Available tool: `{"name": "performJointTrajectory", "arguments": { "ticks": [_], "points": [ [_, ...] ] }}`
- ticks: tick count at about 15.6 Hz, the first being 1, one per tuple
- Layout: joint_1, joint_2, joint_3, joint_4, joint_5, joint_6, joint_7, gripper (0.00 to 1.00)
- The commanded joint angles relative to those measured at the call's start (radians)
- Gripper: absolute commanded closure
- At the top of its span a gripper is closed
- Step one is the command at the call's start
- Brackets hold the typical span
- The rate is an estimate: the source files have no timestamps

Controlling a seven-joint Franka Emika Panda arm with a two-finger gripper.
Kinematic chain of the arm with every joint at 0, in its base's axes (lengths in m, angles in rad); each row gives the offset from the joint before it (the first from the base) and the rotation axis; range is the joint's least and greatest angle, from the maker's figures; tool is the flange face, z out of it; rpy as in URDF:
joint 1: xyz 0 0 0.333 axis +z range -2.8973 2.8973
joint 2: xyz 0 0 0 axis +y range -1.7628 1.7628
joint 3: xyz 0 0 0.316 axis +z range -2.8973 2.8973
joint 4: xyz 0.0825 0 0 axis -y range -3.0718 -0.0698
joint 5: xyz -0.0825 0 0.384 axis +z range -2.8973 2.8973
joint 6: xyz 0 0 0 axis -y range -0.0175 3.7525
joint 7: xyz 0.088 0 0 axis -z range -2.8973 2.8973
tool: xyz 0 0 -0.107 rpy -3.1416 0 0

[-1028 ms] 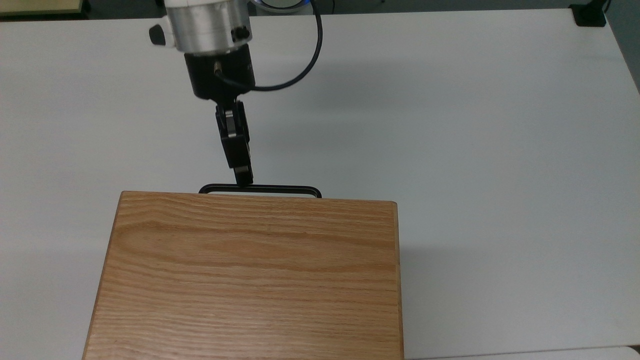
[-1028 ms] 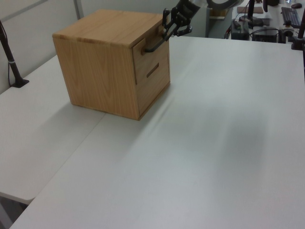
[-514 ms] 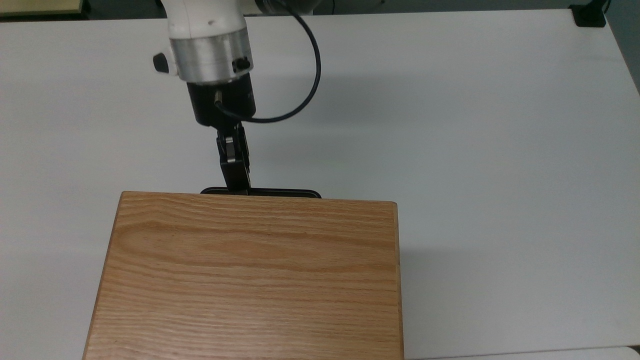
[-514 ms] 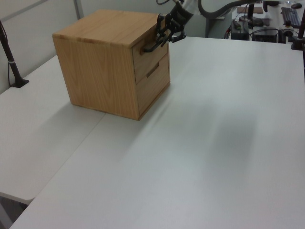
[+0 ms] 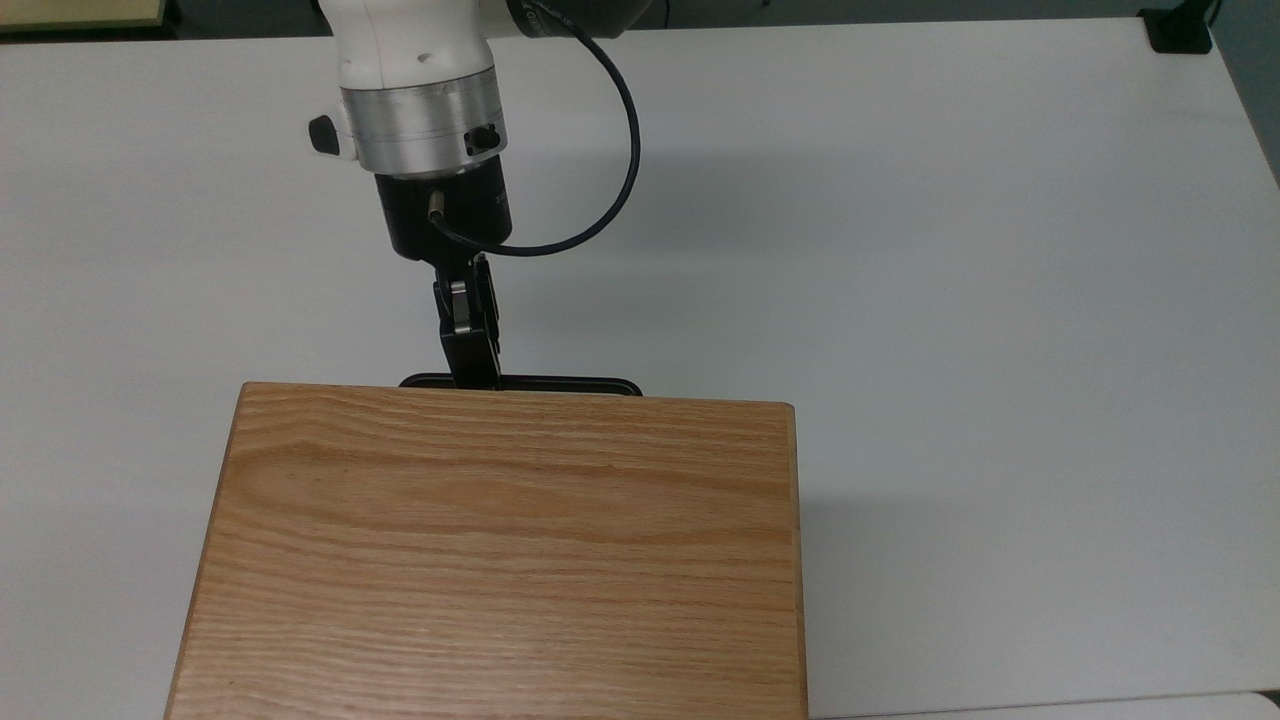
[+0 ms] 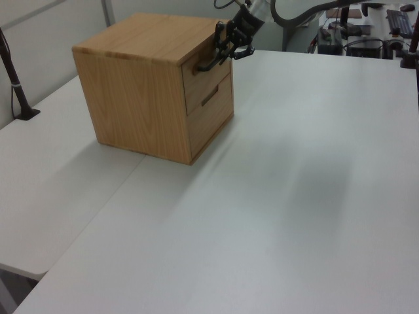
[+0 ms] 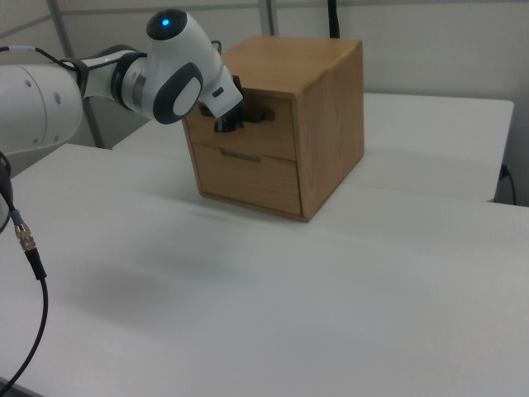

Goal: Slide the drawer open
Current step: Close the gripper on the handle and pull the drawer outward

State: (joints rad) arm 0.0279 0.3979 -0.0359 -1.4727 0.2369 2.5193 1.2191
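Note:
The drawer [image 6: 209,73] is the upper of two in an oak-grained cabinet [image 5: 500,550] and sits flush with the cabinet's face. Its long black bar handle [image 5: 565,385] pokes out past the cabinet's far edge in the top view. My gripper [image 5: 478,376] reaches the handle's left part in the top view, closed on it, one finger above the bar and one below. In the left view the gripper [image 6: 226,47] sits at the handle [image 6: 205,64]. In the right view the gripper [image 7: 235,117] covers the left part of the drawer front [image 7: 277,136].
The cabinet stands on a wide white table [image 5: 900,250]. A lower drawer [image 7: 248,178] is shut beneath the upper one. A black cable [image 5: 627,130] loops from my wrist. A black post [image 6: 16,85] stands at the left view's left, with desk clutter [image 6: 366,33] behind.
My gripper moved toward the cabinet and came down onto the handle, then settled slightly. The drawer has not moved.

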Motion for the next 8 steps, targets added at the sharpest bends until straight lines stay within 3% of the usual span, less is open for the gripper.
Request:
{"name": "performJointTrajectory", "arguments": {
  "ticks": [1, 8],
  "points": [
    [-0.008, -0.122, 0.010, -0.075, 0.004, -0.081, -0.069, 0.87],
    [-0.006, -0.258, 0.011, -0.159, -0.002, -0.306, -0.105, 0.87]
  ]
}}
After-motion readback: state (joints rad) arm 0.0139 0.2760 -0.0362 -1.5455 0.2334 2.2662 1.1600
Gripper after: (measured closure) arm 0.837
